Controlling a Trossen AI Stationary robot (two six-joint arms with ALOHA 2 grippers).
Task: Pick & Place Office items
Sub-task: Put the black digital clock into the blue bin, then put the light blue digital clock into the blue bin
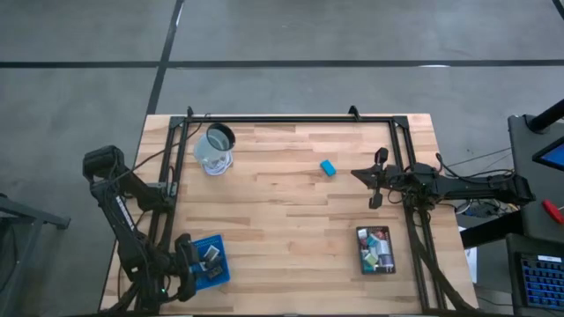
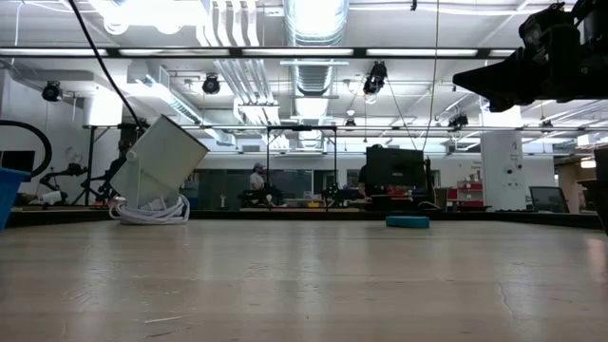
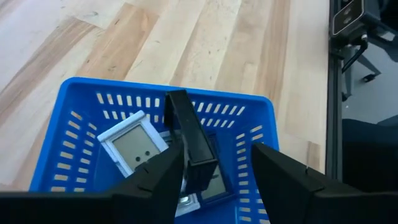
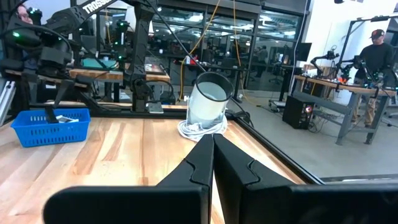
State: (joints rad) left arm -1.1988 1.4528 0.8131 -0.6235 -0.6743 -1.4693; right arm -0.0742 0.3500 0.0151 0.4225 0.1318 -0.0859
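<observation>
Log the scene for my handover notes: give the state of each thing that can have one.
Left gripper: jaws open, over the blue tray.
Right gripper: jaws shut, empty, above the table.
Clear cup: tilted, resting on a white cord.
Teal block: loose on the table.
Black tray: holds several items.

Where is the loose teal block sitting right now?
In the high view the teal block lies alone on the bare wood, right of centre, between the clear cup and the right hand.
</observation>
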